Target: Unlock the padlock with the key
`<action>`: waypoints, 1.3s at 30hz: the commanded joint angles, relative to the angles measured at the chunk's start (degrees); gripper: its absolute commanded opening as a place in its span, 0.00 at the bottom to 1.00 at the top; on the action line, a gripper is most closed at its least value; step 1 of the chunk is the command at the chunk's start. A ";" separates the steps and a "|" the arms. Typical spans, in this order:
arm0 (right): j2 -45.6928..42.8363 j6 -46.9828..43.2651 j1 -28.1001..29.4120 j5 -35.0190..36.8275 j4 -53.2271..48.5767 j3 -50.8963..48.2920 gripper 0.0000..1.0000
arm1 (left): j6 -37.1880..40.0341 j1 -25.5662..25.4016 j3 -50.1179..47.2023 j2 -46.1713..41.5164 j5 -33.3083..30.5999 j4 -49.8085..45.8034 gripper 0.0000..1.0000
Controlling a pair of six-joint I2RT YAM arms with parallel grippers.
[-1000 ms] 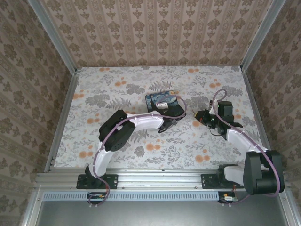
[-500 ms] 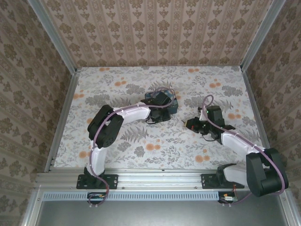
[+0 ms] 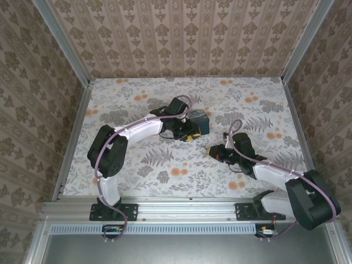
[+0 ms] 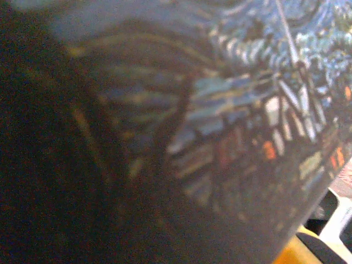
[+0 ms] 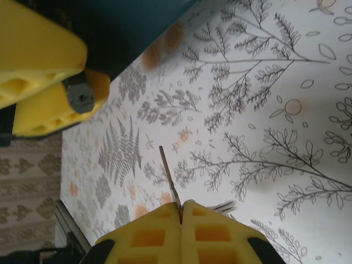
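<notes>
At right wrist, right tool (image 5: 180, 205) pinches the key (image 5: 167, 169); left tool (image 3: 188, 134) opening unclear.

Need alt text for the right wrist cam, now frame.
The right gripper, shut at the bottom edge, pinches the key, its thin blade pointing up over the floral table. At top left, the left gripper's yellow fingers sit beside the dark teal box.

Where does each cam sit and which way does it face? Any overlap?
Top external: above and behind the bases, facing down on the table; both arms show, left gripper at the box, right gripper apart.
Left wrist: pressed close to the box's painted face, blurred; own fingers unclear.
Right wrist: low, facing across the table; its shut fingers pinch the key.
Shared: top and right wrist both show the box and left gripper.
</notes>
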 commanded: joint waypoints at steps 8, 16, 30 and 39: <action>-4.37 9.65 0.28 2.10 8.57 0.91 0.00 | -14.17 0.17 -4.56 -2.87 7.84 12.15 0.00; -5.37 8.76 0.36 1.71 3.46 2.82 0.00 | -17.30 0.41 -6.54 -2.87 8.30 16.00 0.00; -3.69 9.62 0.41 0.98 5.20 4.44 0.00 | -18.10 0.74 -7.95 -3.48 8.48 18.89 0.00; -1.52 9.91 0.32 0.05 5.69 5.54 0.00 | -17.66 1.29 -8.78 -4.52 8.53 19.98 0.00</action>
